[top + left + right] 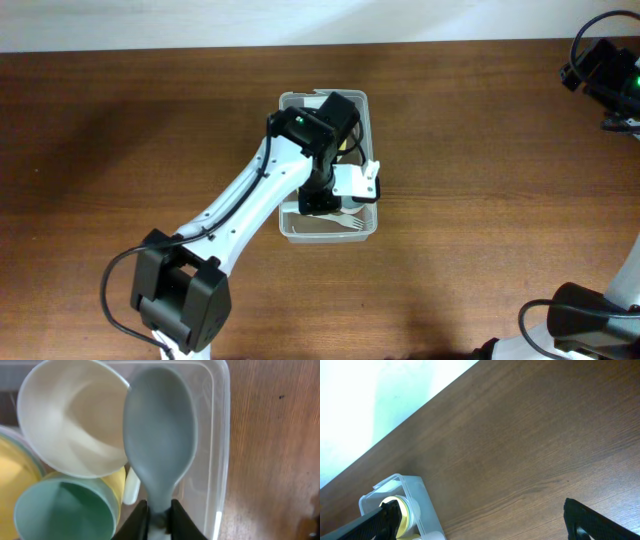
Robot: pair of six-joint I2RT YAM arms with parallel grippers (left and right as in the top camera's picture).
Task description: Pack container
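My left arm (240,200) is white with black joints and a boxy black base at lower left, where a black cable (106,290) loops. A green light (298,122) glows mid-frame. My fingers (136,527) are black.

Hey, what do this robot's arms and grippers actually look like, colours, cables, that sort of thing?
The left arm has white links with black joints, a green light near the wrist and a black cable looping at its base. The left gripper has black fingers. The right arm is black at the wrist, with its own green lamp; the right gripper is black too.
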